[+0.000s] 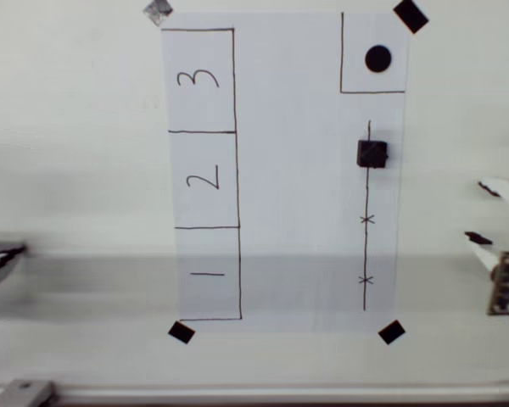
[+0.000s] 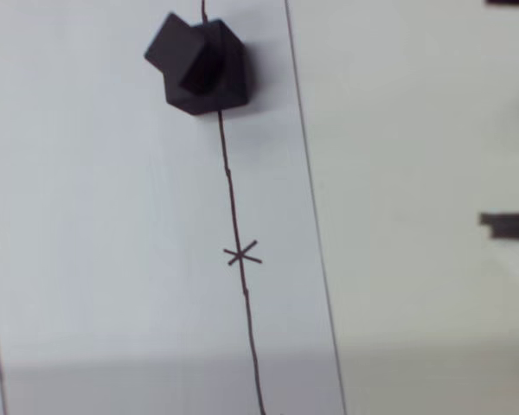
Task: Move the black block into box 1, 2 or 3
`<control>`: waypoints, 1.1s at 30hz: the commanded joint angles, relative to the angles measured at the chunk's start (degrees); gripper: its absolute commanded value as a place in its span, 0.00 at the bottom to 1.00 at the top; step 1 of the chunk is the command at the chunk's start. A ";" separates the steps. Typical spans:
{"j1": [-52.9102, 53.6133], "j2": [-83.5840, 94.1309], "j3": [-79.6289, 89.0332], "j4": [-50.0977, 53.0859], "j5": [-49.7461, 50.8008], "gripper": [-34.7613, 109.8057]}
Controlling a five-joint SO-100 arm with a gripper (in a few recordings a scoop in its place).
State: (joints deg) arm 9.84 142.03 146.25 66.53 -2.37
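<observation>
Bench (image 1: 68, 127) is pale and carries a white paper sheet (image 1: 297, 170), taped at its corners w/ black tape squares (image 1: 181, 332). On the sheet's left side in the overhead view you have three drawn boxes stacked: box 3 (image 1: 199, 80) at top, box 2 (image 1: 204, 180) in the middle, box 1 (image 1: 208, 273) at bottom; all three hold nothing. Top right is a smaller drawn square w/ a black dot (image 1: 377, 58). A drawn line (image 1: 366, 246) w/ cross marks runs down the right side. The black block (image 1: 372, 153) sits on that line's upper end, just below the dot square, well apart from the boxes. Tool (image 1: 485, 214) is at the right edge of the overhead view, fingers apart, holding nothing, off the sheet. Step in hand, by my judgement: approach, pre-grasp. Next move calls for you to bring the tool over the block, square to its faces (it sits turned in the wrist view (image 2: 199, 65)), descend, close.
</observation>
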 commanded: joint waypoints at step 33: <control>9.40 -47.90 -42.54 -3.69 -9.84 0.42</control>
State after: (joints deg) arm 18.72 93.78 107.49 62.49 -10.20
